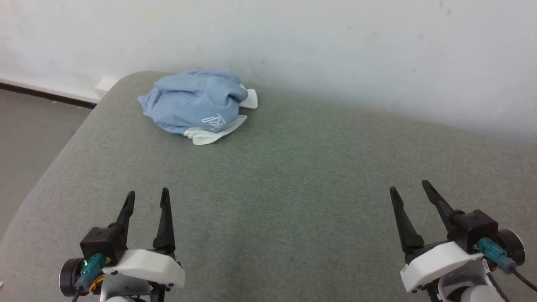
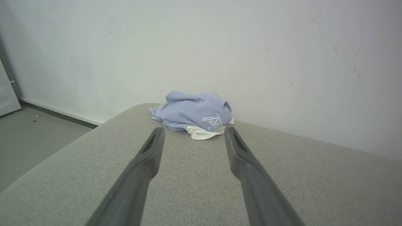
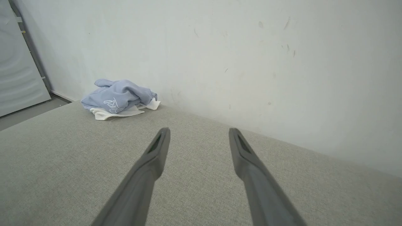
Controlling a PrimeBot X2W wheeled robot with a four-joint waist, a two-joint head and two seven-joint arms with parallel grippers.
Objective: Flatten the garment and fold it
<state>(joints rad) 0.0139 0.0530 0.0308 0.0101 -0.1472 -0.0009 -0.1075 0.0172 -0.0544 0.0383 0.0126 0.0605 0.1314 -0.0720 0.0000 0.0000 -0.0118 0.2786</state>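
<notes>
at the near left of the grey-green padded surface (image 1: 293,176) the left gripper (image 1: 148,191) hovers with its two dark fingers apart and nothing between them. well apart from it, toward the far left corner of the surface and close to the white wall (image 1: 335,42), lies the light blue polo shirt (image 1: 193,105). it is crumpled into a small heap, with a white part, probably the collar (image 1: 209,136), sticking out at its near side and the white script logo (image 1: 215,121) just above it. at the near right the right gripper (image 1: 409,185) hovers too, fingers apart, holding nothing, well apart from the shirt. i judge that the task is at its very beginning: no part of the shirt is spread flat and no fold is made. what is left is to reach the heap, pull it open, smooth it, and then fold it.
</notes>
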